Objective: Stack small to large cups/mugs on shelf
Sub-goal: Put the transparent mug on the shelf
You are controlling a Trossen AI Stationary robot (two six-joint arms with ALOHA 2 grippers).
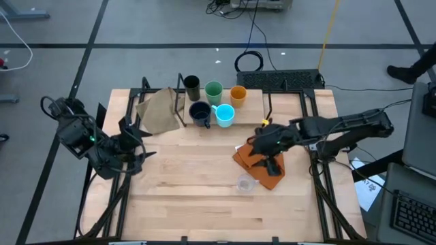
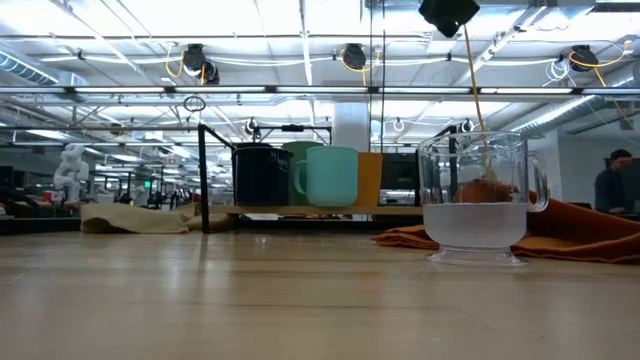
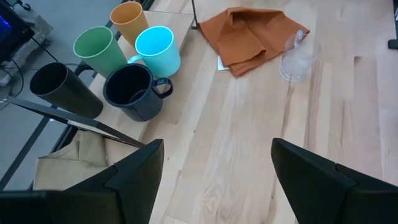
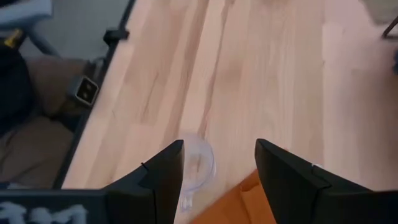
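Five cups stand on the shelf [image 1: 253, 102] at the table's far side: dark grey cup [image 1: 192, 85], green cup [image 1: 213, 90], orange cup [image 1: 238, 94], navy mug [image 1: 199, 113] and light blue mug [image 1: 225, 114]. The small clear cup [image 1: 245, 184] stands upright on the tabletop, just near of an orange cloth [image 1: 253, 163]. My right gripper [image 1: 264, 158] hovers open over that cloth. In its wrist view the clear cup [image 4: 196, 165] lies ahead between the fingers of my right gripper [image 4: 219, 163]. My left gripper [image 1: 144, 144] waits open at the table's left, facing the cups [image 3: 134, 90].
A tan cloth [image 1: 160, 109] lies left of the shelf, against its black leg [image 1: 180, 102]. Bare tabletop [image 1: 191, 197] stretches across the near half. Black frame rails run along the table's left and right edges. A person [image 2: 612, 185] sits in the room beyond.
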